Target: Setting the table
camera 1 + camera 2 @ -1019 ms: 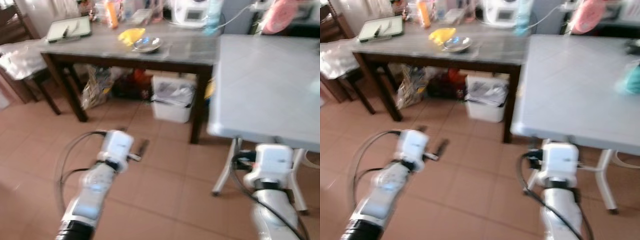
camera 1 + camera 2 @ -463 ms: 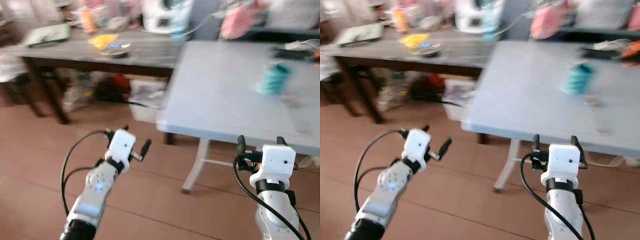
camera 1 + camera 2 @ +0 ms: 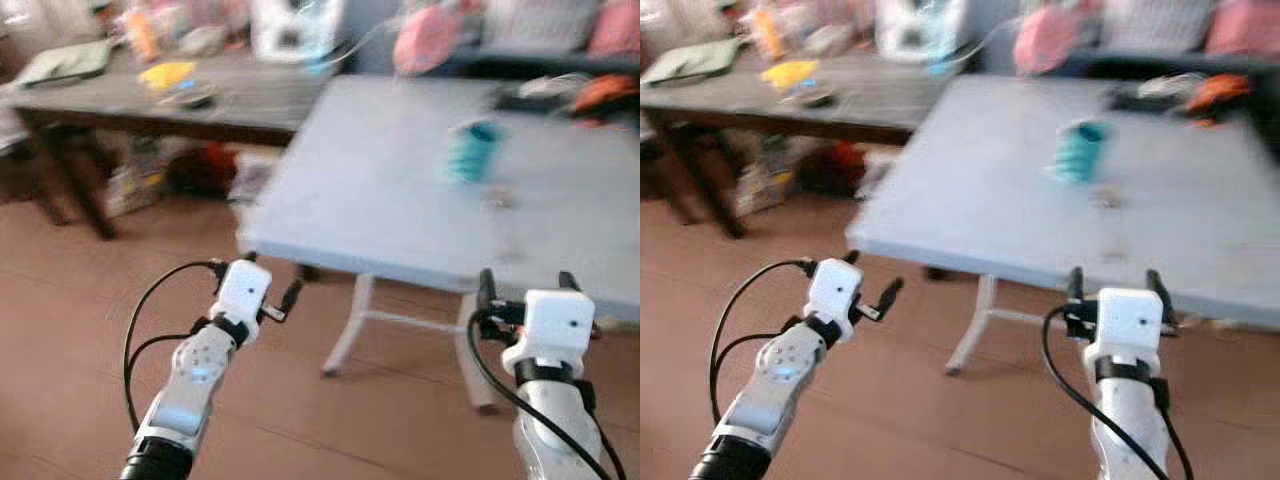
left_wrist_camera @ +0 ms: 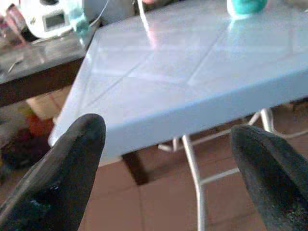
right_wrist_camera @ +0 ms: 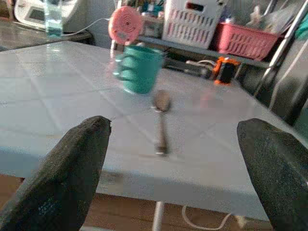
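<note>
A pale blue counter (image 3: 400, 200) stands ahead of the robot on white metal legs over a reddish tiled floor (image 3: 60, 300). On it, toward the far side, sits a teal mug (image 3: 1080, 150), and just in front of the mug lies a metal spoon (image 5: 161, 120), its bowl toward the mug and its handle pointing at the near edge; mug and spoon are close but not touching. The left claw (image 3: 272, 288) is held low in front of the counter's near corner, its two black fingers (image 4: 62, 173) spread wide and released, gripping nothing. The right claw (image 3: 1118, 285) hovers just short of the counter's near edge, roughly in line with the spoon, its fingers (image 5: 72, 173) also spread apart and empty. To the left, a dark wooden counter (image 3: 120, 95) carries blurred clutter, with a yellow item (image 3: 168, 73) among it. Behind the blue counter is a pink round object (image 5: 126, 24), a white basket (image 5: 192, 19) and a red basket (image 5: 245, 41).
</note>
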Robot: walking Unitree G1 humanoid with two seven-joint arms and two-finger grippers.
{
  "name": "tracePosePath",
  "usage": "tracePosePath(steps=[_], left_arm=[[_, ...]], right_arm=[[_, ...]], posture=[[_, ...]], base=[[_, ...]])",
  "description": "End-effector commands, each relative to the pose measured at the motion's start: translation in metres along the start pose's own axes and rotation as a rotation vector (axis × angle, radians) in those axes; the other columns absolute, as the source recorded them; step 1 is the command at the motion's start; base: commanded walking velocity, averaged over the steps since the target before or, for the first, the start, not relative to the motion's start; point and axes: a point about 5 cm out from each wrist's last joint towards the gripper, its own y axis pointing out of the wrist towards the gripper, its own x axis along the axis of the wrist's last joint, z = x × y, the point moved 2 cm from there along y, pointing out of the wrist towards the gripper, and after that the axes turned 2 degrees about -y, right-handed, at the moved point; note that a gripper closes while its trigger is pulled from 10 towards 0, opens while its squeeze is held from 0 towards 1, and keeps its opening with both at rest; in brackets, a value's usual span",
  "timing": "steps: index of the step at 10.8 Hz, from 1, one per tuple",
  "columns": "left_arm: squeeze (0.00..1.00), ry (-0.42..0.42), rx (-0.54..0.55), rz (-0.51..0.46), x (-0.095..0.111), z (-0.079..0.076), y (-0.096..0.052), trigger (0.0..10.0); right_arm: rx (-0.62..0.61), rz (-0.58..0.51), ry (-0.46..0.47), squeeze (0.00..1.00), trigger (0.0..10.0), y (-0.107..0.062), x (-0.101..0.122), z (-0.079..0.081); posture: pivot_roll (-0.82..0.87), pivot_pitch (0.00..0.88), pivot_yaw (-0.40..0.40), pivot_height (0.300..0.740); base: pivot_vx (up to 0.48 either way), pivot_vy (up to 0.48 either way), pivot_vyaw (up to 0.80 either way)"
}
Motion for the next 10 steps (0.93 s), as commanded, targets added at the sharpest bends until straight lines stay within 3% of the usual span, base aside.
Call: tracePosePath(steps=[1, 2, 8, 10], left_arm=[[0.00, 0.013, 0.016, 0.016, -0.0035, 0.0086, -0.0043, 10.0], [0.00, 0.013, 0.015, 0.016, -0.0039, 0.0085, -0.0044, 10.0], [0.00, 0.012, 0.022, 0.004, -0.0024, 0.0098, -0.0017, 10.0], [0.00, -0.019, -0.030, -0.017, 0.0009, 0.0048, -0.0003, 10.0]], right_arm=[[0.008, -0.005, 0.009, 0.00, 10.0, -0.0010, 0.0027, 0.0042], [0.007, -0.004, 0.007, 0.00, 10.0, -0.0011, 0.0026, 0.0041], [0.000, -0.010, 0.000, 0.00, 10.0, 0.0013, 0.0032, 0.0039], [-0.002, -0.012, 0.003, 0.00, 10.0, 0.0024, 0.0033, 0.0045]], posture=[[-0.01, 0.067, 0.075, 0.740], [-0.01, 0.066, 0.074, 0.740], [0.00, 0.059, 0.078, 0.740], [0.00, 0.054, 0.080, 0.740]], base=[[0.000, -0.480, 0.00], [0.000, -0.480, 0.00], [0.000, 0.000, 0.00], [0.000, 0.000, 0.00]])
